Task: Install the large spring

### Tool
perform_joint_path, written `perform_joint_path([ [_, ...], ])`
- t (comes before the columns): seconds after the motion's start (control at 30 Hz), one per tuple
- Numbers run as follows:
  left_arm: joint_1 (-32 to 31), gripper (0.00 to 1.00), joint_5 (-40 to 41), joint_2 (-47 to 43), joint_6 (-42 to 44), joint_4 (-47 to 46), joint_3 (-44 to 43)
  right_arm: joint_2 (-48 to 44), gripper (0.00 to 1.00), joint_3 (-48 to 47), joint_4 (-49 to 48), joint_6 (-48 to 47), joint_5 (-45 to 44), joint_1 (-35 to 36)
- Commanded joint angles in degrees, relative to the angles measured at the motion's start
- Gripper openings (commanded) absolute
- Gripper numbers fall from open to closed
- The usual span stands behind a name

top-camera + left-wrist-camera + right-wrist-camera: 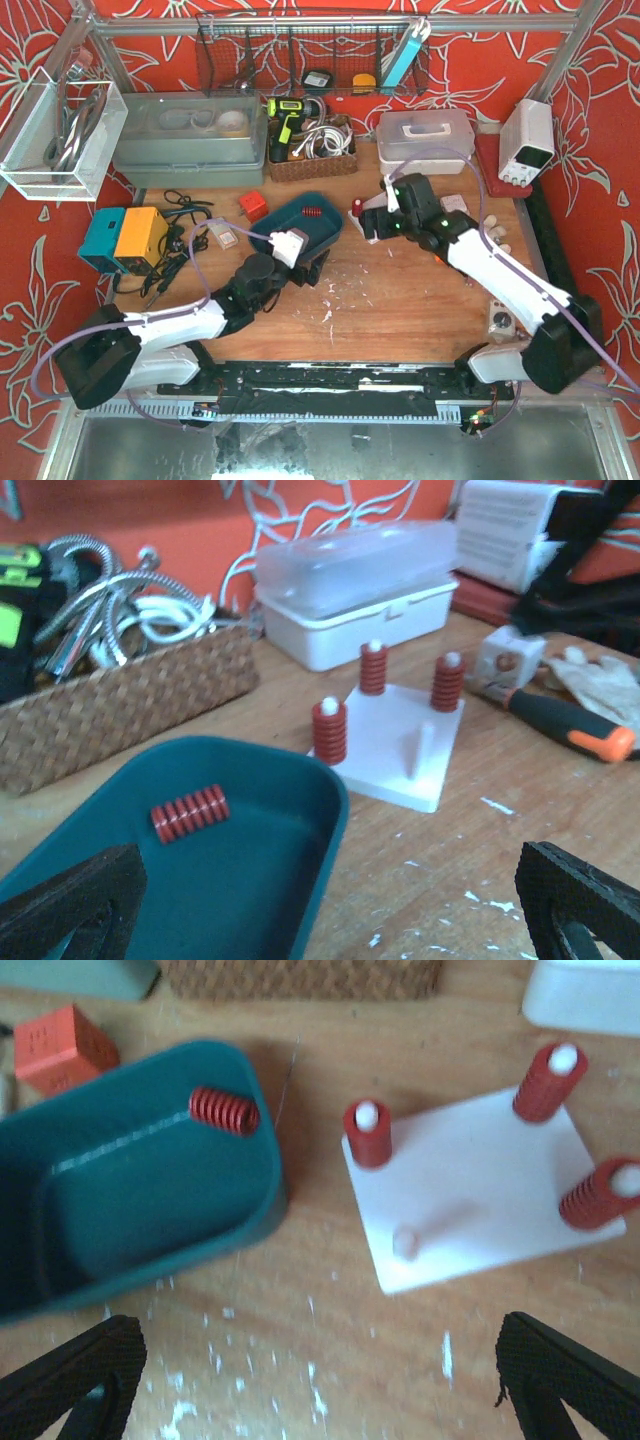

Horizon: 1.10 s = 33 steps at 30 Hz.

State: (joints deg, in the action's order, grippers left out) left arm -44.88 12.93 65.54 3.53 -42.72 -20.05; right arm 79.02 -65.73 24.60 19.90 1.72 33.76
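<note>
Right gripper [315, 1360] is spread wide with nothing between its fingers. It hangs above the wooden table [300, 1290], facing down on the gap between tray and plate. The left gripper [330, 890] is just as wide and also empty, low at the near end of the tray.

The teal tray [268, 1165] lies toward the right gripper's left finger. The white base plate [480, 1190] lies toward its right finger, just beside the tray with a strip of bare table between them.

Three red springs sit upright on the plate's pegs: one at the corner nearest the tray [368, 1135], one at the far corner [548, 1080] and one at the right edge [600, 1192]. A fourth, loose red spring [224, 1110] lies on its side in the tray's far corner, against the wall. It is well off to the left of the right gripper's gap and touches neither finger.

From the left wrist that loose spring lies on the tray floor ahead of the left gripper, nearer its left finger and apart from it.

The bare peg [405, 1242] stands at the plate's near corner, almost straight ahead of the right gripper's gap.
</note>
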Motion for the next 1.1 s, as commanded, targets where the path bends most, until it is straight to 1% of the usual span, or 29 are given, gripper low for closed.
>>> perform_joint_path([
  [0.0,2.17,1.0,4.69,1.45,-8.12,11.85,-4.79,-8.89,0.97,8.37,-0.68,-0.56,0.55,0.69],
  [0.13,5.28,1.0,2.85,2.7,-10.73,19.75,-9.36,-15.26,0.98,15.13,-4.36,-1.02,-0.32,0.69],
  [0.17,6.02,0.98,2.12,3.04,-10.84,21.44,-10.52,-16.39,0.98,16.55,-5.5,-0.69,-0.49,0.69],
  [0.23,7.57,0.91,0.64,3.46,-10.66,23.77,-12.26,-18.3,0.98,19.72,-8.53,0.1,-0.52,0.7],
  [0.3,9.38,0.87,-0.63,3.82,-11.32,25.54,-13.54,-19.89,0.98,22.19,-11.14,0.92,-0.99,0.69],
  [0.4,12.79,0.8,-3.45,4.93,-11.79,28.56,-15.32,-21.34,0.98,23.95,-12.5,1.35,-2.02,0.69],
  [0.53,17.56,0.77,-8.2,7.19,-10.35,31.5,-17.12,-22.94,0.98,26.55,-14.53,1.6,-3.77,0.69],
  [0.63,19.44,0.73,-10.17,10.61,-8.48,34.24,-20.22,-24.84,0.98,29.0,-17.19,2.24,-5.82,0.7],
  [0.7,20.01,0.66,-10.79,12.92,-7.39,35.67,-21.81,-25.73,0.97,29.78,-17.94,2.27,-6.79,0.7],
  [0.8,20.45,0.49,-11.08,16.11,-5.87,36.8,-23.6,-26.96,0.97,31.02,-18.87,2.41,-7.63,0.69],
  [0.87,20.99,0.42,-11.95,17.62,-4.76,36.33,-24.34,-27.51,0.97,30.95,-18.72,2.34,-8.09,0.63],
  [1.0,21.74,0.39,-13.55,20.84,-3.54,36.1,-26.54,-27.82,0.97,31.49,-19.07,2.87,-8.7,0.69],
  [1.07,21.77,0.42,-16.01,23.06,-1.57,35.34,-27.61,-27.71,0.97,31.54,-19.37,3.11,-7.97,0.65],
])
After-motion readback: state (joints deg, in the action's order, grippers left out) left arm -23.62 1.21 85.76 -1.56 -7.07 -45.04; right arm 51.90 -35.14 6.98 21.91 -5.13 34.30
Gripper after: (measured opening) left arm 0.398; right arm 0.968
